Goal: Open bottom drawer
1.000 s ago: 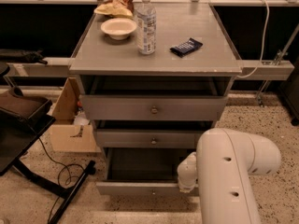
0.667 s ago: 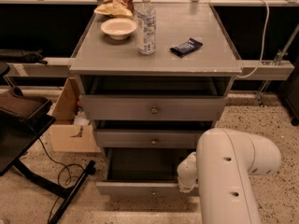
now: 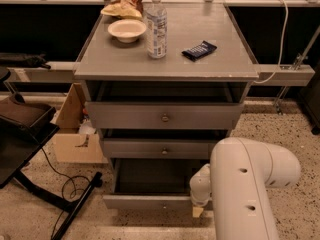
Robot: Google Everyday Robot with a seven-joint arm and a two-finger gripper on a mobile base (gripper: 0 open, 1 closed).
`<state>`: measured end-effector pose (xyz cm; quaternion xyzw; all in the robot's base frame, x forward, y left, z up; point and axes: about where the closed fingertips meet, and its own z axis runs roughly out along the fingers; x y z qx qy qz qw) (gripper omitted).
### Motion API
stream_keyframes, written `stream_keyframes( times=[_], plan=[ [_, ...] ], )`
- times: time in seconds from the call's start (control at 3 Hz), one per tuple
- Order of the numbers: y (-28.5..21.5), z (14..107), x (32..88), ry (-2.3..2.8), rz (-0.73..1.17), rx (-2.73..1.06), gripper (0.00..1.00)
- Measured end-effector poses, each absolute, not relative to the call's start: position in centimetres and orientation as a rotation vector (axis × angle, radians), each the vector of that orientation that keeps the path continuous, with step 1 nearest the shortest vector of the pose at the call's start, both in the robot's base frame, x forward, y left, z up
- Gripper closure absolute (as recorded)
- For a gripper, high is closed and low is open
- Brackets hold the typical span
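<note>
One white robot arm (image 3: 250,184) fills the lower right of the frame. Its gripper (image 3: 198,208) is at the lower centre, close to the right end of the bottom drawer (image 3: 140,202); whether it holds anything I cannot tell. The bottom drawer is pulled out, and its dark inside shows. Above it are the middle drawer (image 3: 145,149) and the top drawer (image 3: 130,116). On the grey table top (image 3: 175,66) stand a bottle (image 3: 156,26), a bowl (image 3: 127,30) and a dark packet (image 3: 199,50), with a snack bag (image 3: 125,4) at the far edge.
</note>
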<state>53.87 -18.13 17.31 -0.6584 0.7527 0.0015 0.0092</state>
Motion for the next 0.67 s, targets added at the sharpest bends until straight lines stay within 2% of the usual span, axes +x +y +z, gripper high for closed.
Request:
stream_keyframes(
  times=[0.33, 0.67],
  plan=[
    [-18.1, 17.3, 53.9, 2.352, 0.009, -2.058, 0.00],
    [-17.6, 17.0, 55.1, 2.373, 0.077, -2.070, 0.00]
  ],
)
